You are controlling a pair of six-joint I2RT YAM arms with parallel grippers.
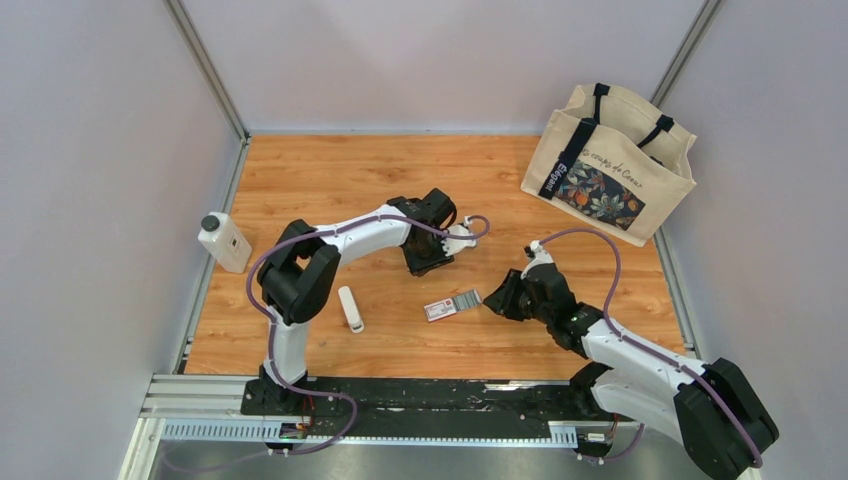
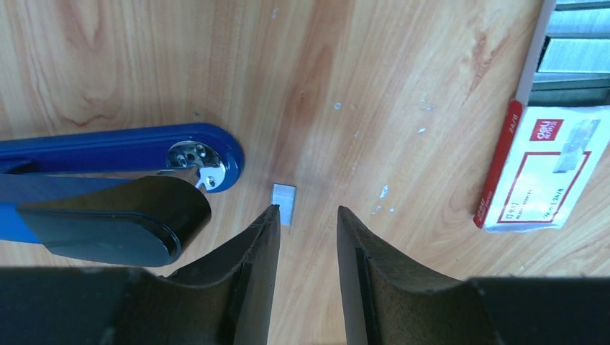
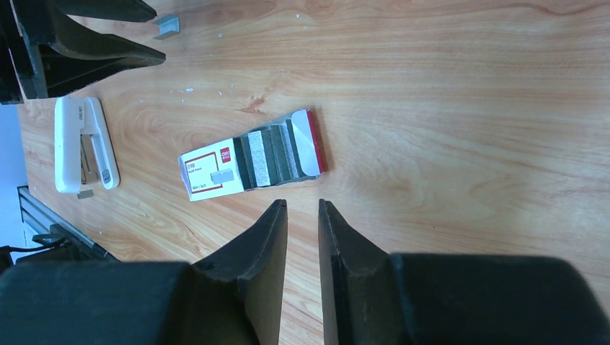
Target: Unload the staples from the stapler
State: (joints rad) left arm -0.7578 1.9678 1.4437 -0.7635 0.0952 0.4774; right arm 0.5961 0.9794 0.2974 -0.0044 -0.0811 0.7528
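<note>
The blue stapler [image 2: 108, 147] lies on the wood table at the left of the left wrist view, its black part [image 2: 108, 219] nearest the camera. In the top view it is hidden under the left arm. A short grey staple strip [image 2: 283, 202] lies loose on the table just beyond my left gripper [image 2: 308, 213], which is open and empty; it is hidden in the top view [image 1: 436, 262]. The strip also shows in the right wrist view [image 3: 167, 26]. My right gripper [image 3: 303, 205] is open by a narrow gap and empty, just short of the staple box [image 3: 244, 162].
The red-and-white staple box [image 1: 452, 304] lies open mid-table, with staple rows showing [image 2: 554, 169]. A white stapler lies left of it. A white bottle [image 1: 224, 242] stands at the left edge. A canvas bag [image 1: 610, 165] stands back right.
</note>
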